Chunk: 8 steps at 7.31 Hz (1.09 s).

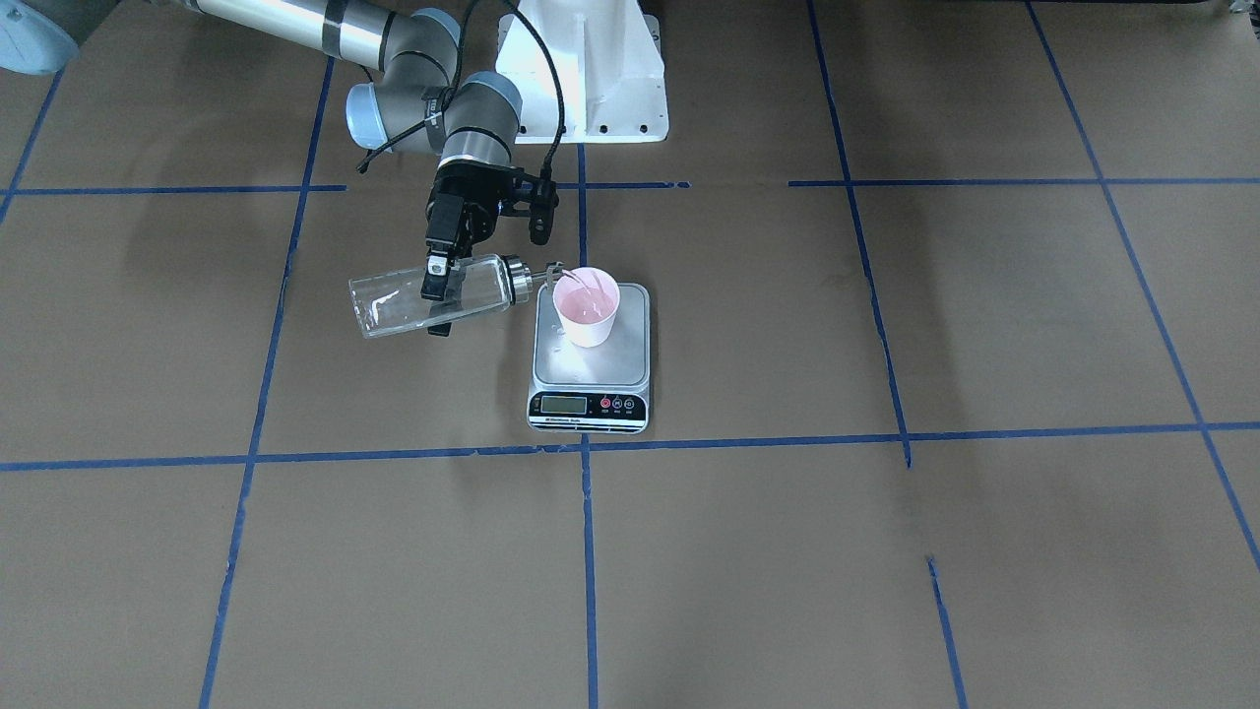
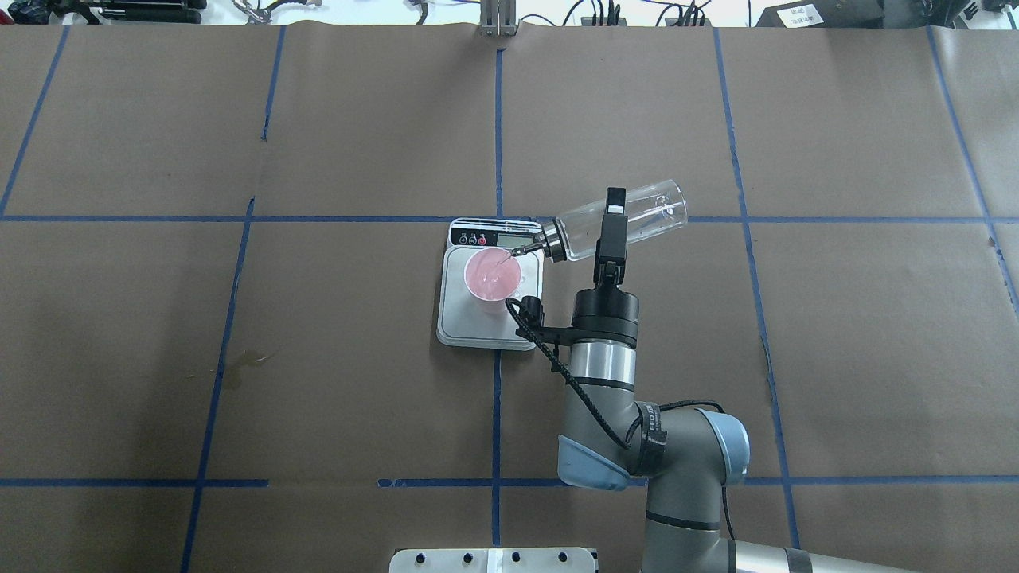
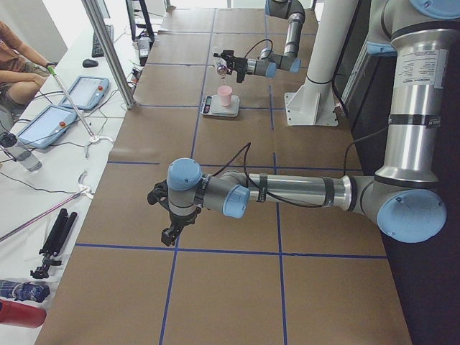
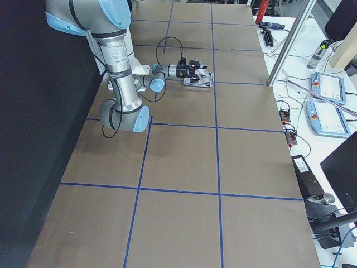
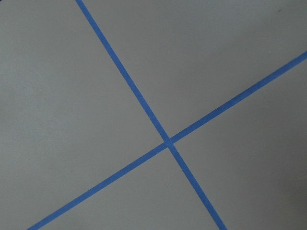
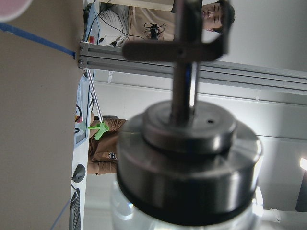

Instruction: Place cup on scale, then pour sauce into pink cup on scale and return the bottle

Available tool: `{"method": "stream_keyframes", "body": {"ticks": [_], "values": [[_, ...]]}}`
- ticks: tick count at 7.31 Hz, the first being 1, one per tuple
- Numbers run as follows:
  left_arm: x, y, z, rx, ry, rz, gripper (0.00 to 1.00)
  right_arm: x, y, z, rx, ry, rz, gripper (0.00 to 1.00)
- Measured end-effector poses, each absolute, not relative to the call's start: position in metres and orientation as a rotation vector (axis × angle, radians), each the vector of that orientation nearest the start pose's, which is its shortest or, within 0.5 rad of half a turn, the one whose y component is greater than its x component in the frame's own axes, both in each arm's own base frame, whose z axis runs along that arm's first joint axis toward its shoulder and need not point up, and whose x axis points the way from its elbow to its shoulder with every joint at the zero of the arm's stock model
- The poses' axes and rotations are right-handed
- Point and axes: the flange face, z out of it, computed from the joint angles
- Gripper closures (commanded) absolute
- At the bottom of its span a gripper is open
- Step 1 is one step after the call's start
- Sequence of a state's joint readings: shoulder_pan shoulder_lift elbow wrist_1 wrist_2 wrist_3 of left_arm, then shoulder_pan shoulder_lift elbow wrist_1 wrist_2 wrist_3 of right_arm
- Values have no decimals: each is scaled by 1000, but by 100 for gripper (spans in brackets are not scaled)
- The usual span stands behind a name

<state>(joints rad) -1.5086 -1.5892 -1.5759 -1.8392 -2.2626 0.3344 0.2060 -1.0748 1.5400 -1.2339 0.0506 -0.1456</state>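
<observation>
Right fingers (image 2: 611,239) clamp bottle (image 2: 654,210) mid-body, tilted, spout (image 2: 525,251) apparently over cup (image 2: 493,276); left fingers (image 3: 169,234): cannot tell.

The right arm (image 2: 603,374) is stretched forward with its wrist held level, and the right gripper (image 2: 613,221) is clamped across the bottle (image 2: 654,208), one of the fingers (image 2: 614,200) laid over the glass. The left arm (image 3: 295,190) is extended low, the left gripper (image 3: 171,231) pointed downward; its opening cannot be judged

table (image 2: 318,358): brown, blue tape grid (image 2: 496,119) | on it: scale (image 2: 466,326)
</observation>
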Motion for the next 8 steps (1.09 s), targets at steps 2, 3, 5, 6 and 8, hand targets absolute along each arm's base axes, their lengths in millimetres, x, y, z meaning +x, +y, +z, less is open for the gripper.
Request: {"method": "stream_keyframes", "body": {"ticks": [2, 3, 5, 6, 8], "values": [[-38, -521, 621, 377, 648, 479, 0, -565, -355, 293, 1345, 800, -583, 100], [-38, -521, 621, 378, 648, 479, 0, -565, -354, 293, 1350, 790, -574, 100], [-39, -521, 621, 380, 648, 479, 0, -566, -353, 293, 1367, 752, -537, 100], [-39, -520, 621, 379, 647, 478, 0, -568, -351, 293, 1377, 728, -517, 100], [-40, -519, 620, 381, 647, 476, 0, -571, -346, 293, 1402, 664, -464, 100]]}}
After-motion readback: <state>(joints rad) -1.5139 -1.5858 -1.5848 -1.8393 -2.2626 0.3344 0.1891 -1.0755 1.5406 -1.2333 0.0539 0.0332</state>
